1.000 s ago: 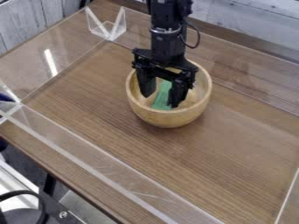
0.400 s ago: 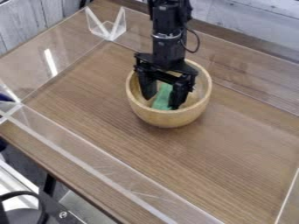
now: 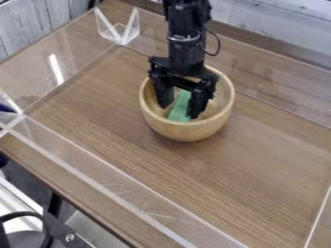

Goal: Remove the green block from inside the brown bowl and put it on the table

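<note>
camera view: i reach down into the brown bowl (image 3: 185, 131) from the table's far side, my black gripper (image 3: 181, 98) spread wide over the green block (image 3: 180, 105), my jaws parted and closed on nothing that i can make out. the block lies inside the bowl, partly hidden by my fingers, with part of its bright green face showing between them. whether either finger touches it, i cannot tell.

the wide spread looks meant to put a finger on each side of the bar, so that closing would pinch it across its narrow width. the bowl's thick wall rings us both, and my fingers dip inside the rim; a sideways move now could push the bowl along rather than free the block. straight up, in my judgement, is the safer way out once the grip is made.

the bowl sits nearer the far edge of the table (image 3: 104, 136) than the near corner, where the clear walls meet low in the frame. bare wood runs to the left of the bowl in the picture, and a broader stretch lies toward the near right; either would take the block. a clear, angular piece (image 3: 118, 26) stands near the far left corner, well apart from the bowl, and is best given a wide berth.
</note>
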You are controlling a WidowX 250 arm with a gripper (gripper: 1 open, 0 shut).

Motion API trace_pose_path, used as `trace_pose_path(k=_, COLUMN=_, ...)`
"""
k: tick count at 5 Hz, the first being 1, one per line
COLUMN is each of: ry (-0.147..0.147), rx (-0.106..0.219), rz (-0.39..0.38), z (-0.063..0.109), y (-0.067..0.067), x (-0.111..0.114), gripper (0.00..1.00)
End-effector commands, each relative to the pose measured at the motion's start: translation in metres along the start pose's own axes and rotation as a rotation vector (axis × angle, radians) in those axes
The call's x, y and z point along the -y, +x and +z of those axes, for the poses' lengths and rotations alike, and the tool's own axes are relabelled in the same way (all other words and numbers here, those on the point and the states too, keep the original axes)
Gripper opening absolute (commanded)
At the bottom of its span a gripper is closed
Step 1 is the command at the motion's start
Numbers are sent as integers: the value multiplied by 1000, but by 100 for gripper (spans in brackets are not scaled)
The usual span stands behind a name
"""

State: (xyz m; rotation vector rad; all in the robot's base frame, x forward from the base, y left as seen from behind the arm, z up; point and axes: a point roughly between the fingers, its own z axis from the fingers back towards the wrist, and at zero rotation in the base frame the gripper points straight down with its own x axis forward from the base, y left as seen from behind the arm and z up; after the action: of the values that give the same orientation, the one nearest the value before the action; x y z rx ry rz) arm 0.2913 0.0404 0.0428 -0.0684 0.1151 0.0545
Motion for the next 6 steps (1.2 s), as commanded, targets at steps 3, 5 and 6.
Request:
trace_pose_path(k=3, ry=0, rx=63, rz=8, z=12, y=14, x=-4, gripper=100)
trace_pose_path(k=5, ry=-1, rx=65, rz=12, z=10, y=15, x=-4, gripper=0)
trace_pose_path(k=6, ry=-8, rx=72, rz=12, z=17, y=15, x=-4, gripper=0)
